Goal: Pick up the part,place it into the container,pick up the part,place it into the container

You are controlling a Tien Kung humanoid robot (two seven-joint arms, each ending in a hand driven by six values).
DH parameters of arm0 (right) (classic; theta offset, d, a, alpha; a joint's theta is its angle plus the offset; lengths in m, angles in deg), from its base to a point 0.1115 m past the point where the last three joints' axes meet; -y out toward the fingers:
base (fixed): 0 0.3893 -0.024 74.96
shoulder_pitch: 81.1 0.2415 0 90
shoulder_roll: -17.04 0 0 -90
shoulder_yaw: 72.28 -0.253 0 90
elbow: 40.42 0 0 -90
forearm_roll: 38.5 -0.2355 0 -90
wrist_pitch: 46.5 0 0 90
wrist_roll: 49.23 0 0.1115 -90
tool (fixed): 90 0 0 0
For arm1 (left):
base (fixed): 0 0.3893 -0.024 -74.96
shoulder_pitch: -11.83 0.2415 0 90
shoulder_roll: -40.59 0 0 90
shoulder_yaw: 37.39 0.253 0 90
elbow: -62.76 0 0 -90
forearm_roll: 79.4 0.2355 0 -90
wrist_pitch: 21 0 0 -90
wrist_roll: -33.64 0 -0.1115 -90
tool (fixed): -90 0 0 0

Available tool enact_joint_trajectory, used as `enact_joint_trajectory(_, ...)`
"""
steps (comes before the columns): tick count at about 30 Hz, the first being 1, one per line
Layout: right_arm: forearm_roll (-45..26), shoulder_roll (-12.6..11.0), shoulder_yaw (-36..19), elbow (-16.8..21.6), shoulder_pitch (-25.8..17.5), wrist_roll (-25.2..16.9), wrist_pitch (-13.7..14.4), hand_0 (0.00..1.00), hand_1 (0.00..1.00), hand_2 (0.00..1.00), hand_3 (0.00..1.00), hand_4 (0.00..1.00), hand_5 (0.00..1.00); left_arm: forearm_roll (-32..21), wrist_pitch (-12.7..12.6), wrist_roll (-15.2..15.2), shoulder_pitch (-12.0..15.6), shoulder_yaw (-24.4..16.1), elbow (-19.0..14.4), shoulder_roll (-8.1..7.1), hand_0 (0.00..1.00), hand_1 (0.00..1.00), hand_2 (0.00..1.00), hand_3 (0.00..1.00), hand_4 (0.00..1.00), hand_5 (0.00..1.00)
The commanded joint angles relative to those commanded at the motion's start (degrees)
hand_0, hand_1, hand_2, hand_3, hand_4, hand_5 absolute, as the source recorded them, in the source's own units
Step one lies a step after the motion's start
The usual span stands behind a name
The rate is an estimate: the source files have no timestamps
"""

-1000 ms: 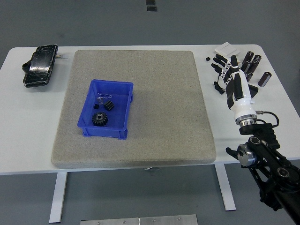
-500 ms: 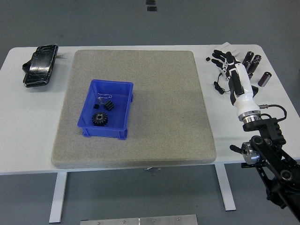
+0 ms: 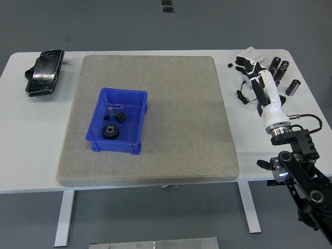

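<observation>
One blue plastic bin sits on the grey felt mat and holds one black toothed gear and one small black ridged part. The black-and-white right hand hovers by several dark cylinders, fingers spread, grasping nothing.

Single view supplied: the head view, mounted high on the robot's side, facing forward and steeply down over the white table. The near edge crosses the lower part of the frame, with the table legs and grey floor visible beneath it; the far edge lies near the top, with floor beyond. The stand-off is moderate, apparently wide enough to take in the full tabletop. No second view is available for overlap comparison.
</observation>
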Motion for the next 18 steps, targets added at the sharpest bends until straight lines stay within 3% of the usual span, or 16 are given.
enact_joint_trajectory(18, -2.49, -0.17, -1.69, 1.82, -0.86, 0.48, -0.50, 0.910, 0.814, 0.818, 0.802, 0.964, 0.903, 0.01, 0.12, -0.07, -0.10, 0.67, 0.00, -0.67, 0.674, 0.651, 0.628, 0.619, 0.685, 0.555)
